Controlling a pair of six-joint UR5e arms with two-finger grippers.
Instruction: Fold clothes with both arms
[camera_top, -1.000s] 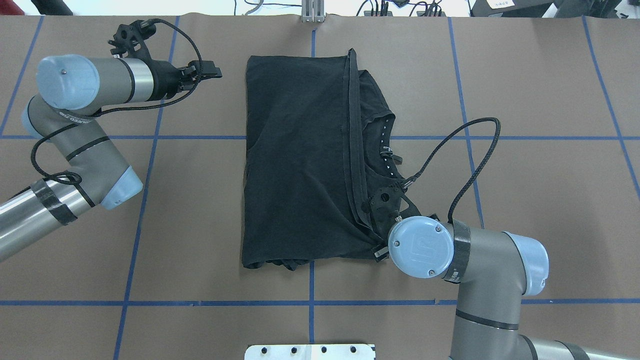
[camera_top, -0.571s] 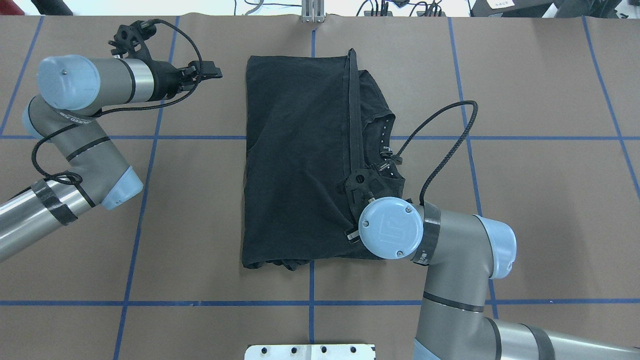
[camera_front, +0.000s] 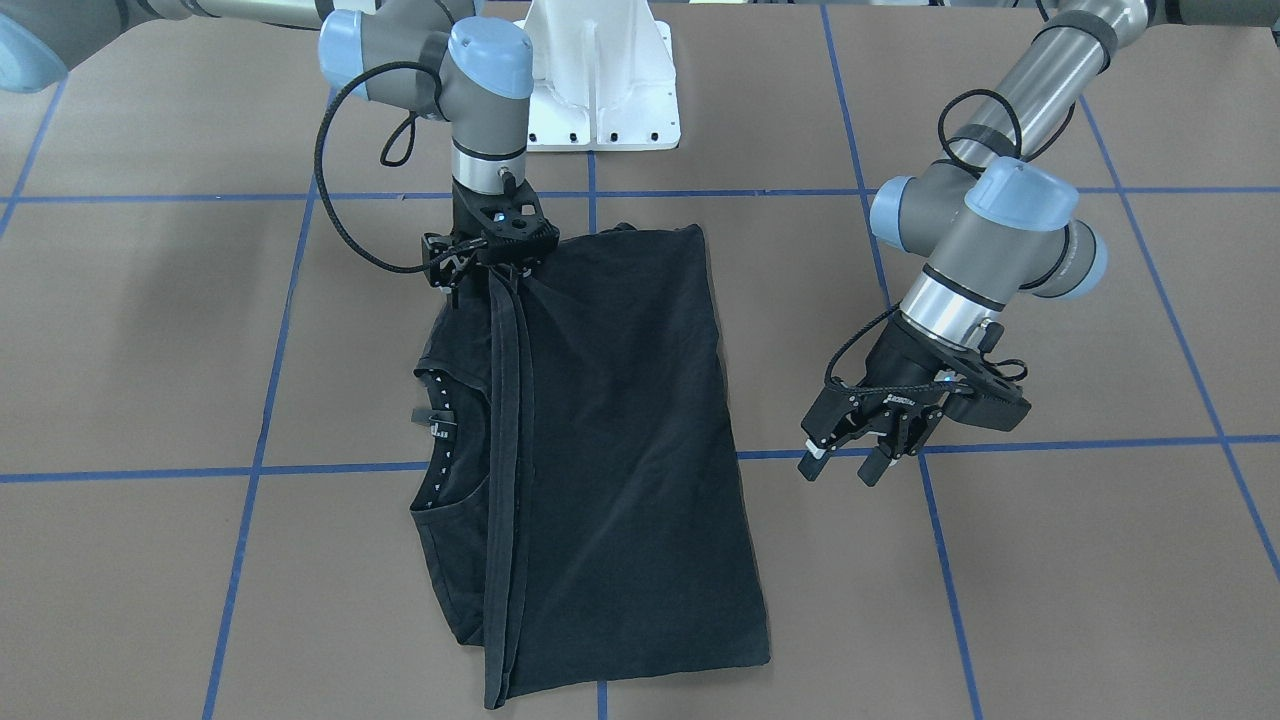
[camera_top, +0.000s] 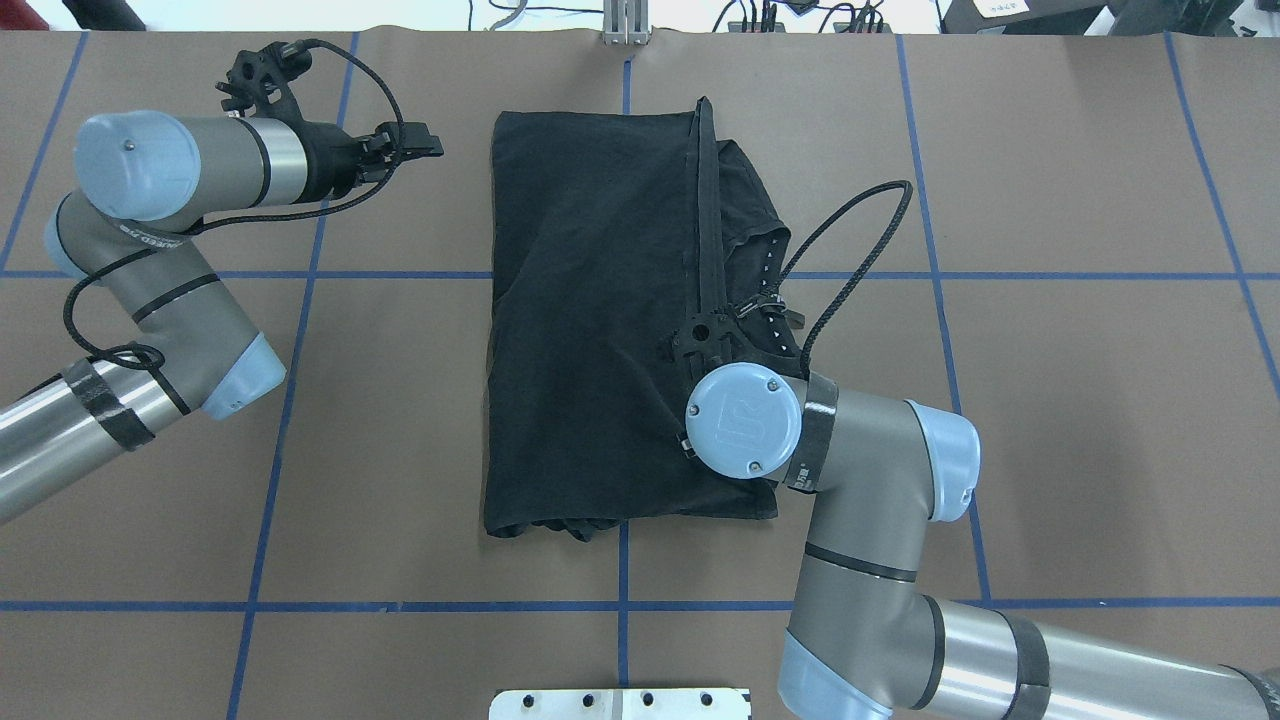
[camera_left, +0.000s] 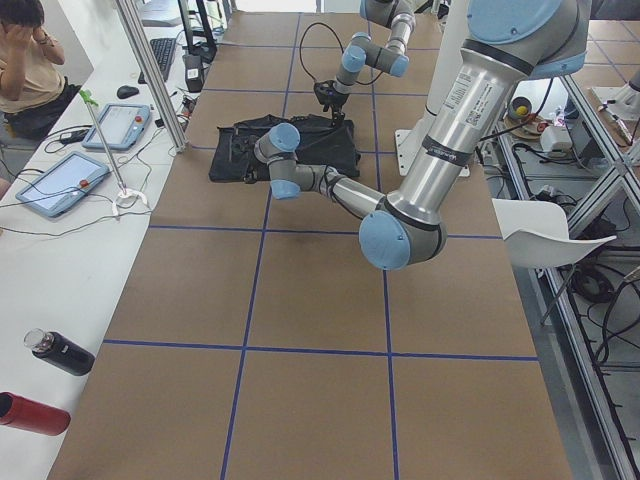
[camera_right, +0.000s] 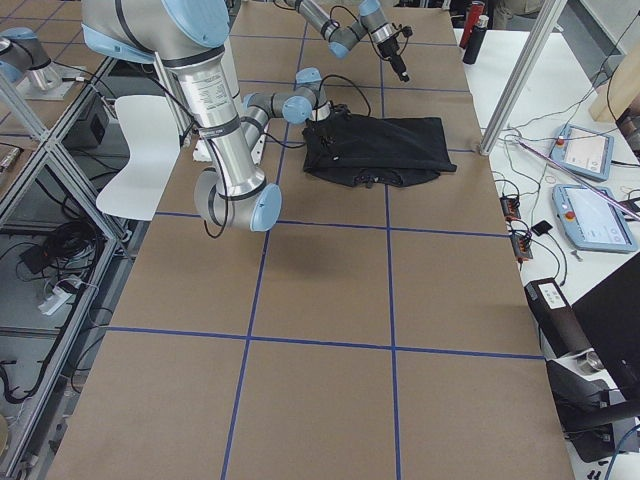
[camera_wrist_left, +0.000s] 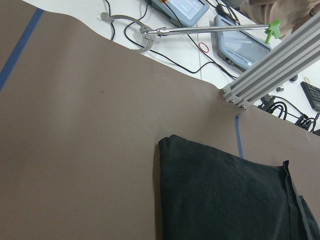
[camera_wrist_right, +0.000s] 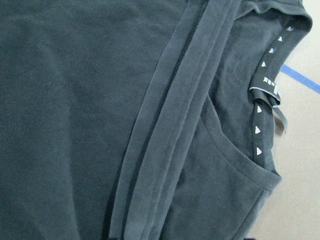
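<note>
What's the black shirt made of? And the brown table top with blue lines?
The shirt looks like soft knit cloth, maybe cotton: matte, slightly faded, with limp wrinkles and stitched hems. The brown table cover looks like paper or thin card: flat, dull. The blue lines look like stuck-on tape, though paint is possible.

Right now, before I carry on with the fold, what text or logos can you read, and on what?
"UR"-like emblem: on the wrist cap of the right arm.
Neck label on the T-shirt: marks too blurred to read.
White print on the left gripper: too small to read.
Print on the left arm: blurred, unreadable.
</note>
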